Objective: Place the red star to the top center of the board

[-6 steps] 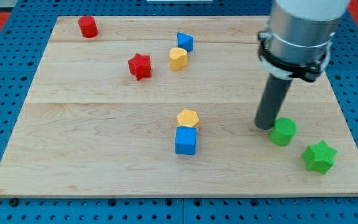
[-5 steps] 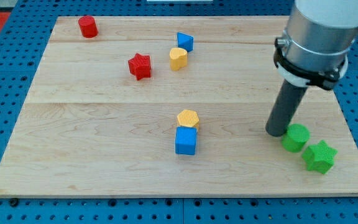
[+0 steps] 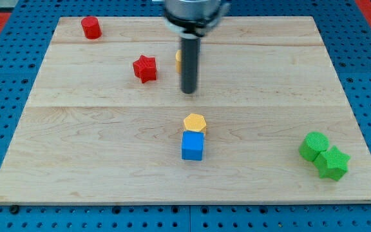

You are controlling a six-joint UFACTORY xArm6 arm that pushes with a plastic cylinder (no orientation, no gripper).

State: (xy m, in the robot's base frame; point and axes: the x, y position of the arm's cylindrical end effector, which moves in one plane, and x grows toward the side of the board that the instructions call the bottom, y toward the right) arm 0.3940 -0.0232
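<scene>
A: Tip position?
B: My tip [image 3: 188, 91] down on the board [image 3: 95, 129], centre of frame, slightly above the middle. Plain rod end, no jaws, nothing pinched, touching no block.

A: Red star?
B: Red star [image 3: 145, 68] in the upper-left-of-centre part of the frame, left of the tip and a little higher. Clear gap between the two. Sitting in the upper half of the board, short of the top edge.

A: Anything behind the rod?
B: Yellow block [image 3: 179, 60] peeking out at the rod's left edge, mostly hidden, shape not readable. Cannot tell about anything else behind it.

A: Other blocks?
B: Red cylinder [image 3: 91, 27] in the upper-left corner of the board. Yellow hexagon [image 3: 195, 122] just below frame centre, touching the blue cube [image 3: 192, 146] directly under it. Both straight below the tip, well apart from it. Green cylinder [image 3: 314, 145] and green star [image 3: 332, 162] at lower right, touching each other, far from the tip.
</scene>
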